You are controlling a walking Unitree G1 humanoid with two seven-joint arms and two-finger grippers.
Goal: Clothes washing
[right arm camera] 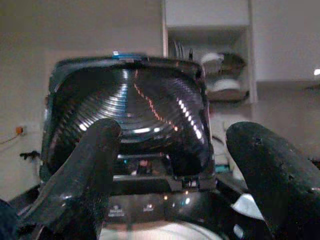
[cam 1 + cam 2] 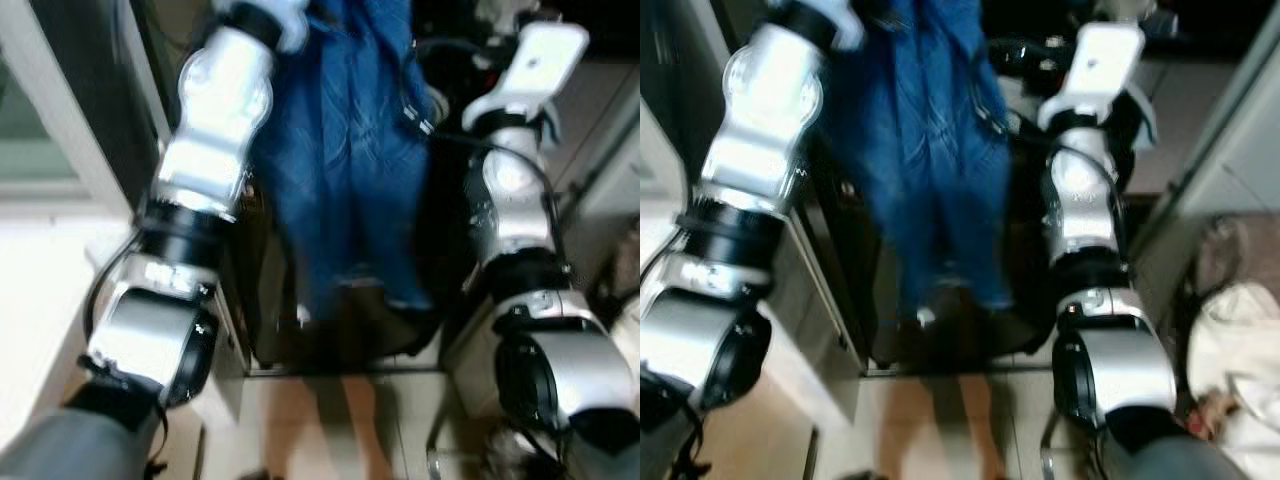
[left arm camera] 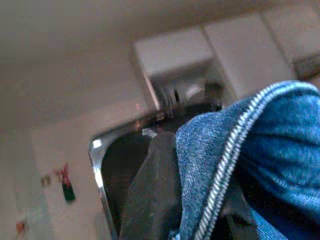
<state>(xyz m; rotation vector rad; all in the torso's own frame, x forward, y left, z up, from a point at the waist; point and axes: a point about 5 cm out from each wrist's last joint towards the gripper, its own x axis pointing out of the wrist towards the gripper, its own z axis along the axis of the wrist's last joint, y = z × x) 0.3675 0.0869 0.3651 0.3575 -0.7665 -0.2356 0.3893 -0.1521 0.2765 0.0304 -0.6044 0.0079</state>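
Up high, blue denim garment [image 2: 350, 170] hanging long between both silver arms, hem down near the dark washer opening [image 2: 340, 340]; left gripper [image 3: 200, 210] clenched on its stitched seam, cloth draped over one black finger [image 3: 152, 195]. Right gripper [image 1: 172, 170] spread wide, grasping nothing, facing the raised ribbed washer lid [image 1: 130, 115]. Pale floor [image 2: 330, 420] free below, white laundry [image 2: 1240, 350] heaped right

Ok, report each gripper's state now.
Left gripper: shut on the blue denim garment.
Right gripper: open, holding nothing.
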